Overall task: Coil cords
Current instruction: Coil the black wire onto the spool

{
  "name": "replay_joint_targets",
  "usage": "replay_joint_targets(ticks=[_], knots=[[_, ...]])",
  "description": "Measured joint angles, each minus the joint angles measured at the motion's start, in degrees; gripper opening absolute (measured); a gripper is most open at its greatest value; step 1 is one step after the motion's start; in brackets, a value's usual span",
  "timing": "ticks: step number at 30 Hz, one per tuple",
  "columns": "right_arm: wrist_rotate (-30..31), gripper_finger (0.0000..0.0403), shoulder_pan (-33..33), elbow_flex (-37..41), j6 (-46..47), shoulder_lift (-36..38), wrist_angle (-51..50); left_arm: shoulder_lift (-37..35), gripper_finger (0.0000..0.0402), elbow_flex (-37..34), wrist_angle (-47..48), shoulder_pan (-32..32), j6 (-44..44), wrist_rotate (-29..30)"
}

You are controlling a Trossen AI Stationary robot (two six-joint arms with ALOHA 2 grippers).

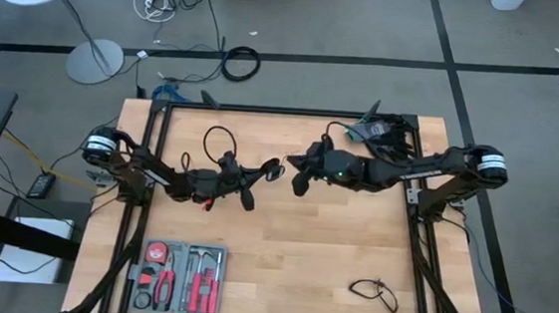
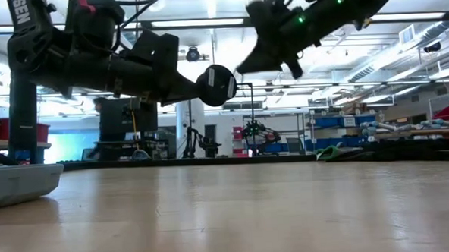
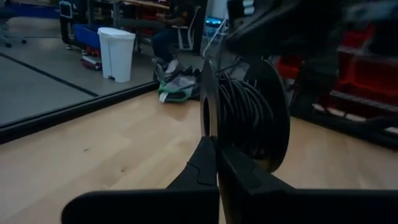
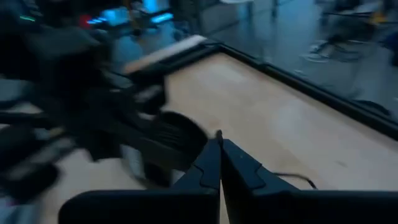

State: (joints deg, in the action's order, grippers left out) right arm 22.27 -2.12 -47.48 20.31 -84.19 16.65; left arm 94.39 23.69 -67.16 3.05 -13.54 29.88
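1. The table is lying bare and pale across its middle in the high view. That view is showing its corners, with a tool tray at the near left and a short cord lying loose at the near right, well apart from both arms.
2. The two arms are reaching in from opposite sides and meeting over the table's middle. The low view alone is showing that both are hanging clear above the wood.
3. The left gripper is clenching on the edge of a round black spool. Its own wrist view is showing what the overhead one is not: the closed fingers pinching one thin flange, with dark cord wound on the hub between the two flanges.
4. A loop of cord is arching up behind the left wrist; only the high view is catching it.
5. The right gripper is sitting just beside the spool, its fingers pressed together on a thin cord. In its wrist view the spool is blurring just beyond the tips; I cannot tell whether they are touching it.
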Motion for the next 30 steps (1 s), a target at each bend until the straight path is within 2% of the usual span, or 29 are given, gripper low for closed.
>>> replay_joint_targets(ticks=[3,7,13,21,24,30], knots=[[-3.0,0.0000,0.1,-0.2,0.1,-1.0,3.3,0.0,0.0000,2.0,4.5,0.0,0.1,0.7],[-4.9,0.0000,0.9,-1.5,1.0,-3.1,3.1,0.0,0.0000,4.0,9.0,0.0,-0.1,4.6],[-8.5,0.0004,2.5,-5.0,1.0,-8.4,3.0,0.0,0.0000,5.0,9.8,0.1,-0.1,7.5],[-12.0,0.0025,3.4,-8.5,-0.7,-15.7,3.3,0.0,0.0000,5.4,9.1,0.0,-0.2,8.2],[-13.6,0.0033,3.7,-8.3,0.6,-17.3,1.9,0.0,0.0000,5.3,8.0,0.0,-0.4,8.2],[-14.9,0.0041,4.2,-8.1,3.9,-16.1,-9.0,0.0,0.0000,4.3,6.7,0.0,-3.3,7.0]])
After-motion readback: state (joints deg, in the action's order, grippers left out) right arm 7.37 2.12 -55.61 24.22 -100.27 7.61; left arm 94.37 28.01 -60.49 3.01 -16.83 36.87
